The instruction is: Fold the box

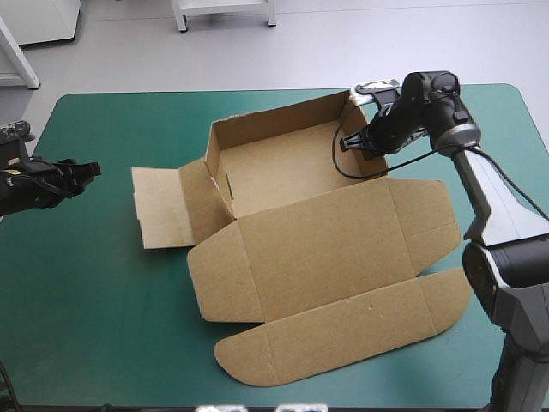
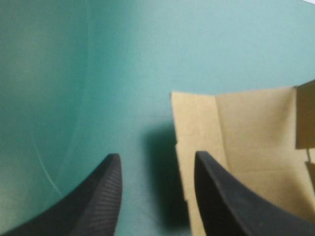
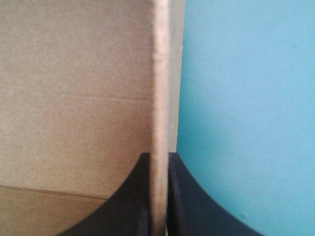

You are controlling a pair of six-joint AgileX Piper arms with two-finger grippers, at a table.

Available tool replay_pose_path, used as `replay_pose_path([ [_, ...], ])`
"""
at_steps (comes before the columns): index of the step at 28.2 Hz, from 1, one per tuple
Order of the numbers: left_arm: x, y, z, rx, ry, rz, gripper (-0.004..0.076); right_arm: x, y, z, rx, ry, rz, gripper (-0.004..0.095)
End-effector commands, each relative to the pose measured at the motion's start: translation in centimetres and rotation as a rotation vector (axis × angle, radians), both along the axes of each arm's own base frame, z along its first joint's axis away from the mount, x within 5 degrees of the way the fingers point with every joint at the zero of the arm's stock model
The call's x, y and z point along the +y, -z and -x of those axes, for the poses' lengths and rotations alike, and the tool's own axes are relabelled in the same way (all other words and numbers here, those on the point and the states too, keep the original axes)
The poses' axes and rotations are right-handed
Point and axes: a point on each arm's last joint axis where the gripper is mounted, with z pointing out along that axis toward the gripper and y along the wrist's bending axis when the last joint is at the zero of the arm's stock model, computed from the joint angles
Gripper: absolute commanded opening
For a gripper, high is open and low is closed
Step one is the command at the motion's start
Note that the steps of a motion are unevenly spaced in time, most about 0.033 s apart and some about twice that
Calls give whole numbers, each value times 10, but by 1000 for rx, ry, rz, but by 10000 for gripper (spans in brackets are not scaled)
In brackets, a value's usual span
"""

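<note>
Brown box [image 1: 283,176] sits mid-table, tray walls up, lid [image 1: 330,249] flat toward the near edge. Right gripper [image 1: 354,144] pinches the right wall [image 3: 160,73], fingers [image 3: 197,209] nearly closed on the board; left gripper [image 1: 88,170] hangs partly open, empty, short of the flat left flap [image 1: 159,206]. Risk: pulling that one wall could drag or skew the whole tray, nothing bracing the other side.
</note>
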Motion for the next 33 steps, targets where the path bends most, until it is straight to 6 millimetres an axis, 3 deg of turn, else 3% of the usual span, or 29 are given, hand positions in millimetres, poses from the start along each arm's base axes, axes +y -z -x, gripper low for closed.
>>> replay_pose_path([
  [1,0,-17,-1,-89,-16,-4,339,-28,-54,19,-124,60,-57,0],
  [8,3,-6,-13,-63,-17,18,339,-71,-93,40,-212,128,-180,-12],
  [12,-1,0,-25,-87,45,94,339,-82,-118,59,-279,116,-252,-12],
  [18,-4,15,-44,-82,98,208,303,-78,-152,92,-374,75,-307,-12],
  [26,-9,30,-63,-96,175,354,-8,-70,-183,129,-465,14,-382,-12],
  [30,-15,33,-72,-136,245,481,-8,-58,-191,140,-476,-42,-437,-12],
  [33,-24,30,-74,-175,357,618,-8,-47,-186,137,-455,-74,-435,-12],
])
